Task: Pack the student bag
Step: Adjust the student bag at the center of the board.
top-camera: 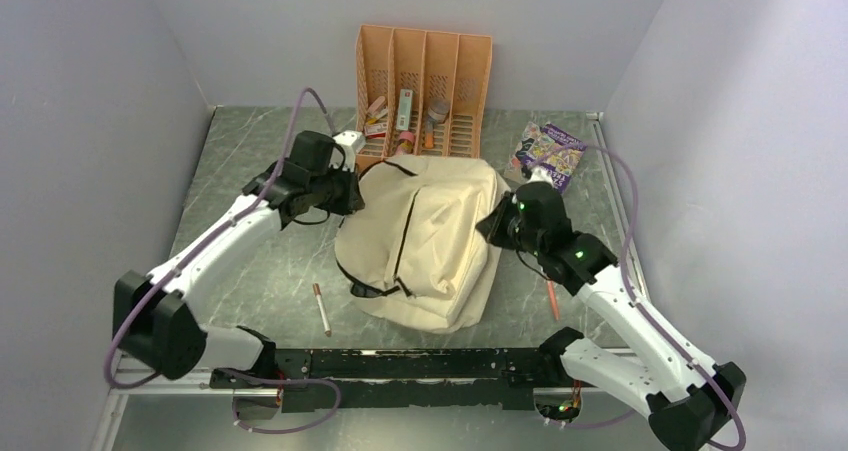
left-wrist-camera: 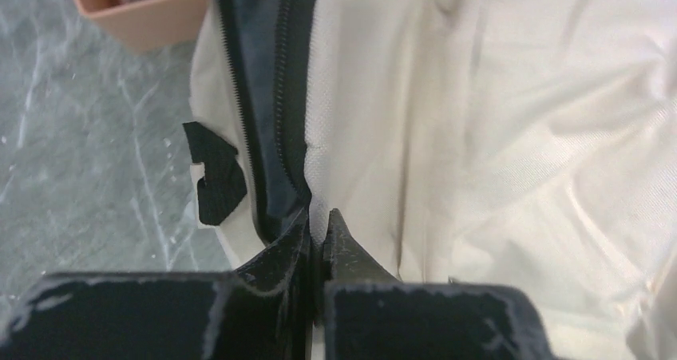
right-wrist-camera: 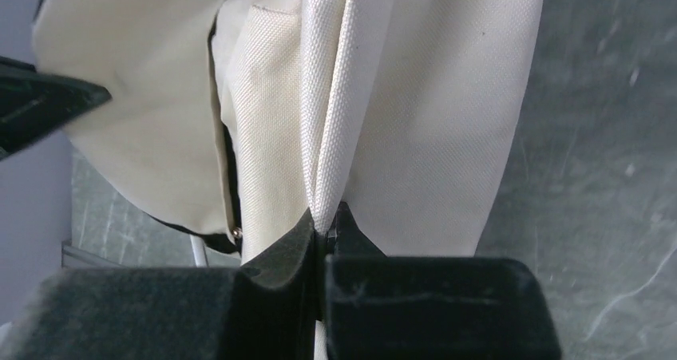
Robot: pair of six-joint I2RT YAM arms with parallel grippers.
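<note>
The bag (top-camera: 430, 241) was held up over the counter (top-camera: 260, 261) just in front of the organiser (top-camera: 425, 81), the left hand (left-wrist-camera: 318, 226) pinching fabric beside its zipper (left-wrist-camera: 281, 96) and the right hand (right-wrist-camera: 323, 219) pinching a fold at its opposite edge. Packing looked barely begun: a pen (top-camera: 321, 309) left of the bag, a booklet (top-camera: 550, 153) to its right and the organiser's contents all lay outside.

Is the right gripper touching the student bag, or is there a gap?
Touching. The right wrist view shows the right gripper shut on a fold of the student bag, pinched between its fingertips.
</note>
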